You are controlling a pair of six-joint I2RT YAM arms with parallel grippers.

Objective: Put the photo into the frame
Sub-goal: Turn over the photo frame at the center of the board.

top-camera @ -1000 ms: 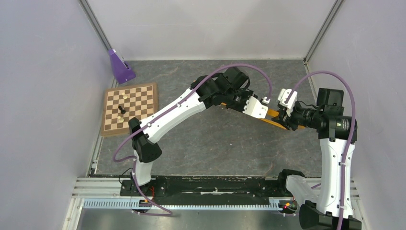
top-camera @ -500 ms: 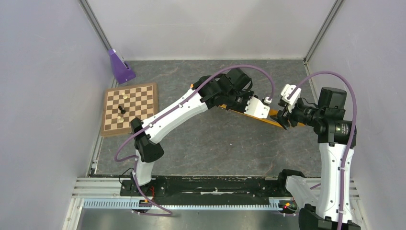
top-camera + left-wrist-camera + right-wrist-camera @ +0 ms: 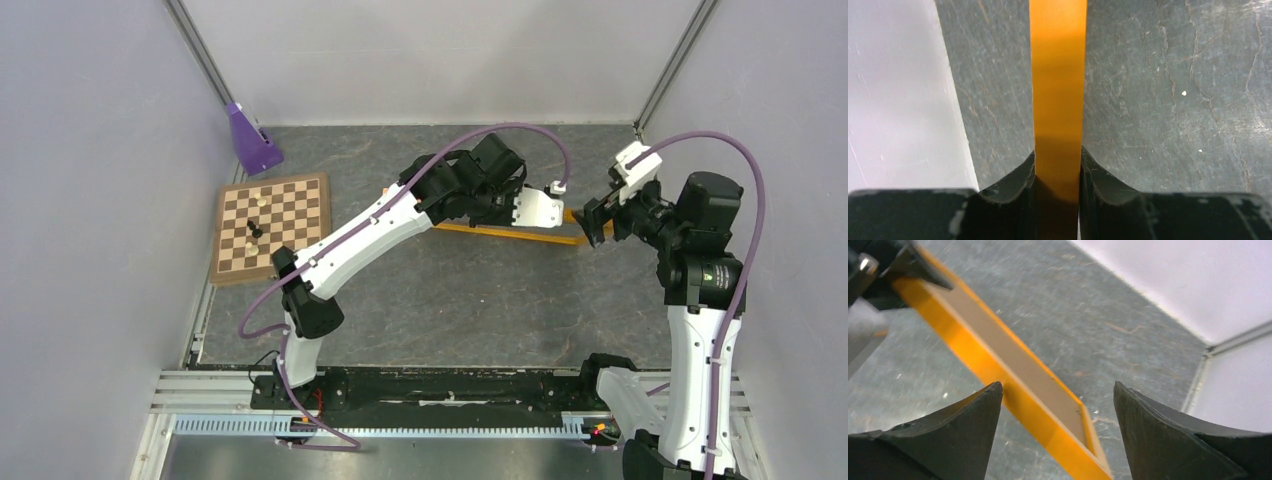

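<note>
Item: the frame [image 3: 500, 233], up on edge, long axis left-right. We found the left gripper [image 3: 1058, 167] clamped on its rail and the right gripper [image 3: 1057, 390] wide and empty. Grey mottled table [image 3: 480, 300]; pale walls [image 3: 430, 60].

the frame [image 3: 490, 231] is a thin-railed rectangle of light orange wood. it is turned on edge, so from above only 1 long rail shows, as a narrow orange strip. the left gripper [image 3: 1058, 156] is clamped on that rail, its 2 dark fingers [image 3: 1013, 182] pressed against opposite faces. past the fingertips the rail runs straight away from the hand. the frame's far end sits between the widely spread jaws of the right gripper [image 3: 1055, 390], slanting from upper left down to a corner low between them. there, orange rails enclose a recessed brown fibreboard back [image 3: 1018, 362]. 1 rail passes just beside 1 finger, contact unclear; the other finger stands well apart.
</note>
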